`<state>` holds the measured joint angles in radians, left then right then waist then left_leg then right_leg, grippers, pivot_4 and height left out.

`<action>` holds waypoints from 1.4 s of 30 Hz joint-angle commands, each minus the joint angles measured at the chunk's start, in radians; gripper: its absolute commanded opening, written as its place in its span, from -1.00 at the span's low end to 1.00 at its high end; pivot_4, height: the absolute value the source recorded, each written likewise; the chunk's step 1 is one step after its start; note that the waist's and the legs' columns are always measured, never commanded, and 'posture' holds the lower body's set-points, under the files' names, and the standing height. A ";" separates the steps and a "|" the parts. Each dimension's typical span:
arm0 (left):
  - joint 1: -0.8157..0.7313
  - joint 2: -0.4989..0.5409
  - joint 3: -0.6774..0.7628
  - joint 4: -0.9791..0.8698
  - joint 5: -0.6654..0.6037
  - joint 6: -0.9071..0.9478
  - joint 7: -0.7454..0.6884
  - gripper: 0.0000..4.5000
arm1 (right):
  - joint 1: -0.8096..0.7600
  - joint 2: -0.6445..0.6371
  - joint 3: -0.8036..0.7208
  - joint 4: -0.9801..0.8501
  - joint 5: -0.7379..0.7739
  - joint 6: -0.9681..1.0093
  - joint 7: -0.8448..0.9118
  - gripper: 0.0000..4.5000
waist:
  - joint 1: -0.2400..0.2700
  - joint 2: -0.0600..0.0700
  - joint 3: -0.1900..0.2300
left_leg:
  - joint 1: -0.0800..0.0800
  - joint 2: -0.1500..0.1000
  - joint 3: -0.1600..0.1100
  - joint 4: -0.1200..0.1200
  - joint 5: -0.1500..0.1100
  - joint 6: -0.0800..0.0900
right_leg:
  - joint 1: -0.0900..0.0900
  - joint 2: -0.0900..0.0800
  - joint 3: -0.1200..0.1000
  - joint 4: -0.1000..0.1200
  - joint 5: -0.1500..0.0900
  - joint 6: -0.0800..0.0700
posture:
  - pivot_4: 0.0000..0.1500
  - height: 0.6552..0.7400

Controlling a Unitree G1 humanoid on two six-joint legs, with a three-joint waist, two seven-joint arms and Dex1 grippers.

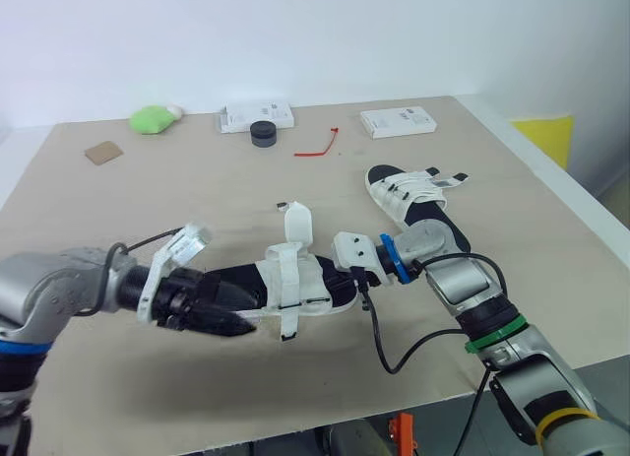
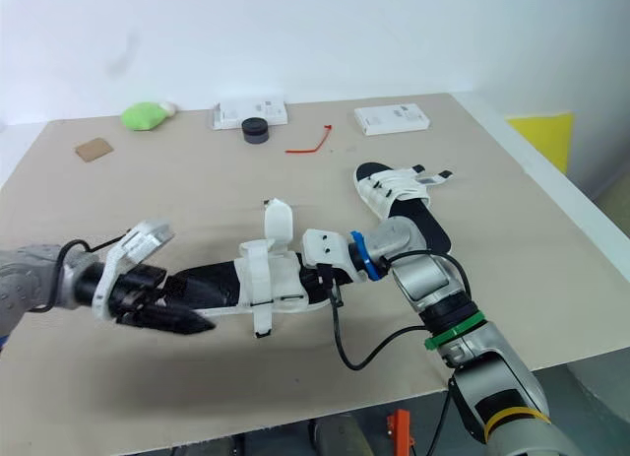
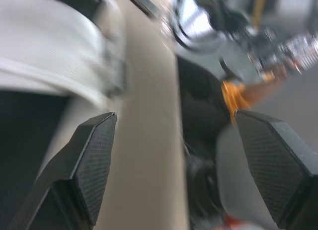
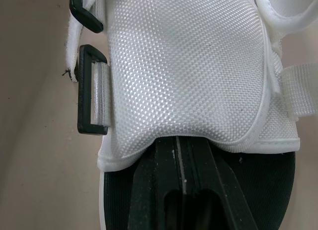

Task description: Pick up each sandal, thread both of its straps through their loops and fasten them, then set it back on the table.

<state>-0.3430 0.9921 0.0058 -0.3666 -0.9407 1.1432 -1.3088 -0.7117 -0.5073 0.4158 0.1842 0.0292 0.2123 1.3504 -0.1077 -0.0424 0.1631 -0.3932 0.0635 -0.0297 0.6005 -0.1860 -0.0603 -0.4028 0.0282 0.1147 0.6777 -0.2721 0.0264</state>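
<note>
Sandal (image 1: 295,279) is being steadied near the table's (image 1: 197,200) front edge: left claw (image 3: 174,140), fingers apart, is being held at its heel; right claw (image 4: 181,145), fingers together, inside its toe end. Second sandal (image 1: 413,195) is lying beyond.

The middle of the bench (image 1: 197,200) is bare, an open lane from the left to the centre between the far row of small things and the near sandal (image 1: 295,284). Along the far side sit a card (image 1: 102,153), a green lump (image 1: 153,119), a left box (image 1: 256,114), a puck (image 1: 263,133), a red tie (image 1: 317,146) and a right box (image 1: 398,121), with gaps between them. The far sandal (image 1: 409,195) blocks the right side. The near sandal is hemmed in at both ends: the left gripper (image 1: 231,316), jaws wide apart, and the right gripper (image 1: 348,277). Its strap (image 1: 298,225) stands up above it. A cable (image 1: 394,356) loops over the near right bench.
</note>
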 commanded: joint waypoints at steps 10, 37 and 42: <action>0.310 -0.184 -0.136 -0.086 0.348 -0.492 0.154 0.73 | 0.050 -0.007 0.056 0.000 -0.040 0.044 -0.003 -1.00 | 0.002 -0.001 0.000 | 0.001 0.001 0.003 0.000 0.000 0.000 | -0.001 0.000 0.003 0.001 0.000 0.000 | 1.00 1.00; 0.166 -0.386 -0.124 -0.031 0.203 -0.306 0.331 0.49 | 0.046 -0.008 0.059 -0.011 -0.041 0.064 -0.006 -1.00 | 0.004 0.000 0.000 | 0.000 0.000 0.002 0.000 -0.001 0.000 | 0.000 0.000 0.002 0.001 -0.001 0.001 | 1.00 1.00; 0.155 -0.376 -0.123 -0.041 0.150 -0.248 0.324 -0.54 | 0.047 -0.011 0.055 -0.013 -0.041 0.066 -0.006 -1.00 | 0.003 0.000 0.000 | 0.000 0.000 0.002 0.001 -0.001 0.000 | 0.000 0.000 0.002 0.001 0.001 0.005 | 1.00 1.00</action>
<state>-0.1852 0.6081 -0.1397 -0.3720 -0.7628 0.8828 -0.9811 -0.6958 -0.5152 0.4118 0.1383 0.0293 0.2628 1.3432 -0.1045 -0.0427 0.1631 -0.3932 0.0636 -0.0282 0.6010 -0.1869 -0.0602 -0.4029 0.0289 0.1167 0.6791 -0.2713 0.0308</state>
